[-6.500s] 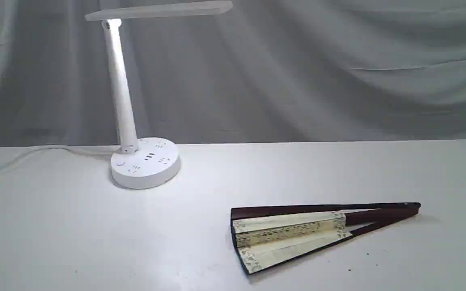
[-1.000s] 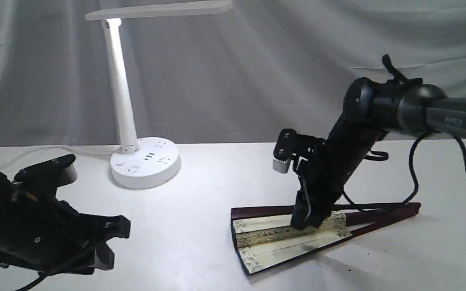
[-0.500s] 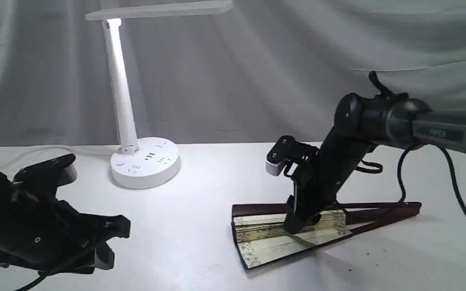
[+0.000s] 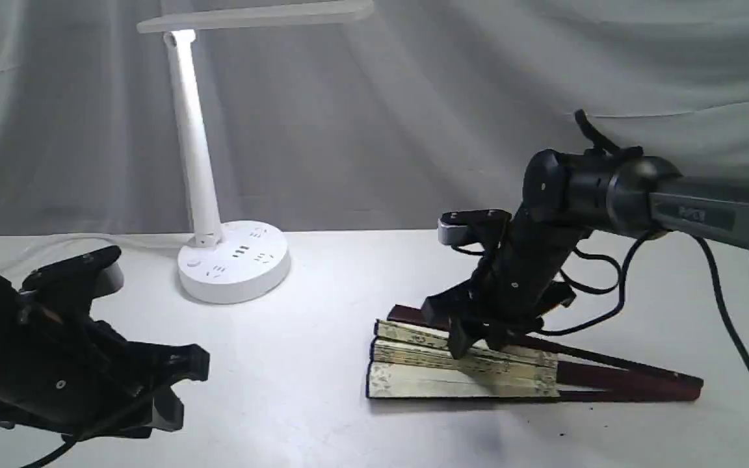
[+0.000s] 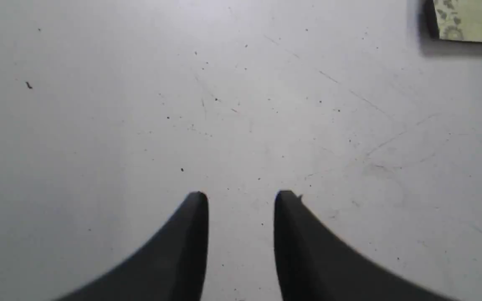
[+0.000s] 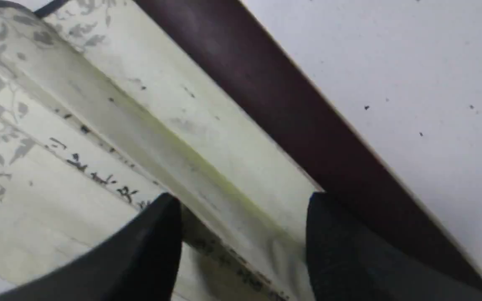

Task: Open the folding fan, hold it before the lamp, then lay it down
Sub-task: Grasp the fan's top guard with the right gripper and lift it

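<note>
The folding fan lies partly spread on the white table, cream leaf to the left and dark ribs running right to the pivot. My right gripper stands tilted on the leaf with open jaws. In the right wrist view its fingertips straddle a raised pleat of the fan, beside the dark outer rib. The white lamp stands lit at the back left. My left gripper hovers low at the front left, open and empty, with a corner of the fan far ahead of it.
The lamp's round base with sockets sits behind and left of the fan, its white cable trailing left. A grey curtain hangs behind the table's back edge. The right arm's black cable loops above the ribs.
The right gripper has swung its wrist and turned the fan on the table: the pivot end slid toward the front right and the far rib lifted. The left arm has moved down into view at the front left.
</note>
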`<state>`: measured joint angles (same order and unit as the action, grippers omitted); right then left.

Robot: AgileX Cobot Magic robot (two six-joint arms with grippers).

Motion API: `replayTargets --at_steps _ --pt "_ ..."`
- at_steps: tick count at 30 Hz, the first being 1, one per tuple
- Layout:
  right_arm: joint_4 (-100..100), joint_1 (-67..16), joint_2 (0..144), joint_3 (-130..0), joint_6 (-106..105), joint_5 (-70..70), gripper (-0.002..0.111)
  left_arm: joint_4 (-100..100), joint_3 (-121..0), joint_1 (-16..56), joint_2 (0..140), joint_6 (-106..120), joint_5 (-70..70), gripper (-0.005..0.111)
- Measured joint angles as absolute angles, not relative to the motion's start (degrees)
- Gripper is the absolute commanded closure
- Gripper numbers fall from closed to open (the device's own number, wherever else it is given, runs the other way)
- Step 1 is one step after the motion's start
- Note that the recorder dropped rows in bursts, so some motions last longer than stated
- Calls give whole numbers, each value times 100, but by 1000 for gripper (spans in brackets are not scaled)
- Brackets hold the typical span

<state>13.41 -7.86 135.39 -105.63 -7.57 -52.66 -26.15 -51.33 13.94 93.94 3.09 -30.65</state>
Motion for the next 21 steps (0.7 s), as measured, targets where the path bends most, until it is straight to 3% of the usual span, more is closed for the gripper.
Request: replayTargets --at_steps 9,21 --pt "1696 -922 13539 -10572 743 -5254 61 -2615 -5133 1394 9394 312 -3065 79" --pt "1950 -910 13238 -11039 185 -5550 61 -2806 -5133 1394 9394 312 -3177 79"
